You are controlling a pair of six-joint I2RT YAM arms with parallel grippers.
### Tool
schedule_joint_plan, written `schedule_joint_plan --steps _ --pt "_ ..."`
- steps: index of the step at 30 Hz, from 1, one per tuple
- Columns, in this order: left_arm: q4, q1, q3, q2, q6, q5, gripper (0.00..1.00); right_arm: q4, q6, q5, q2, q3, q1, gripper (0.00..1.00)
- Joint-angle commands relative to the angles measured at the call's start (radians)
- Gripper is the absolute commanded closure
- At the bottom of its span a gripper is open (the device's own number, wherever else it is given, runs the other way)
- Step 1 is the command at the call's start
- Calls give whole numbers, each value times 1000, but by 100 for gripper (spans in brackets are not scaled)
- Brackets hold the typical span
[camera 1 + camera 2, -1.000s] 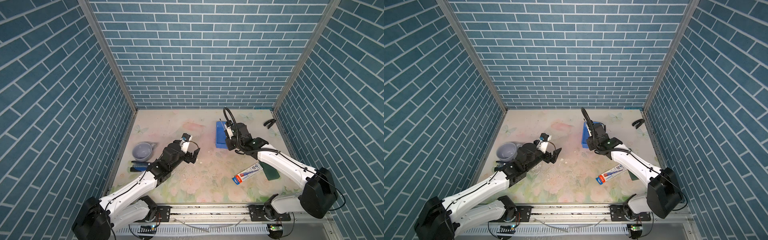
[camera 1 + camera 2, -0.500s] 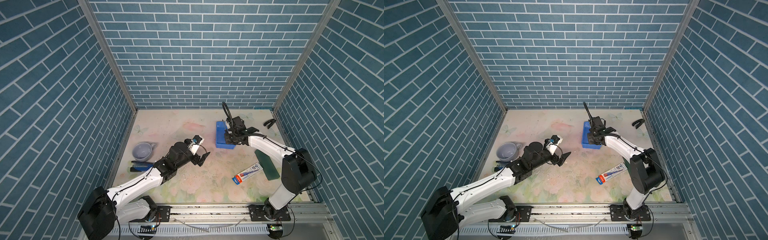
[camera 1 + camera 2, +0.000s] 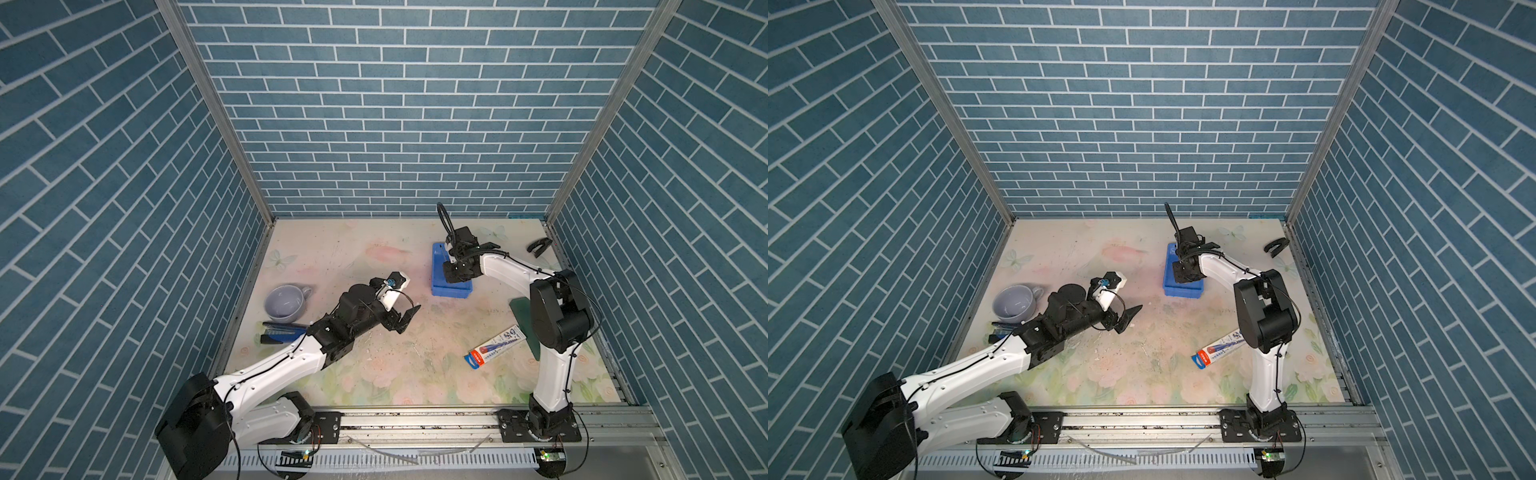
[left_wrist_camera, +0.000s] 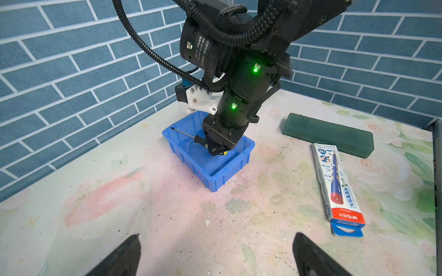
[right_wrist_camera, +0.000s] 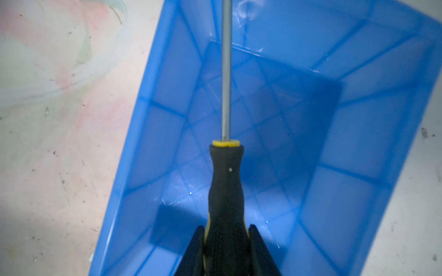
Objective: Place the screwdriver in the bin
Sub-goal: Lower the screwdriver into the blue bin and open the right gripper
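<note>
Screwdriver (image 5: 226, 181), slim metal shaft and black-and-yellow handle, hangs within the ribbed blue plastic bin (image 5: 358, 133), pinched by the right claw (image 5: 226, 228) (left claw (image 4: 216, 236) gapes empty), pencil carton (image 4: 334, 181) and green case (image 4: 327, 135) nearby.

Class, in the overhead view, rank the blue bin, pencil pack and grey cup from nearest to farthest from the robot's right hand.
From the right hand, in a top view:
1. Blue bin: right beneath the hand, which dips into it.
2. Pencil pack: nearer the front, on the right side.
3. Grey cup: far over on the left side.
</note>
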Motion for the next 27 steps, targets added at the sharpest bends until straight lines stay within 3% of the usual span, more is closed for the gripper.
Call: schedule_joint_plan --steps 1,9,19,27 --pt "-6 -6 11 -1 11 -9 0 -19 -38 -2 31 48 -6 100" --pt "-6 -7 11 -3 13 -14 0 7 -45 17 56 37 -6 97" --pt "26 -4 -8 -29 -21 -75 0 91 -65 12 -85 -47 -5 39" --pt "-8 33 -16 -59 13 -131 0 205 -81 21 -283 -183 -6 26"
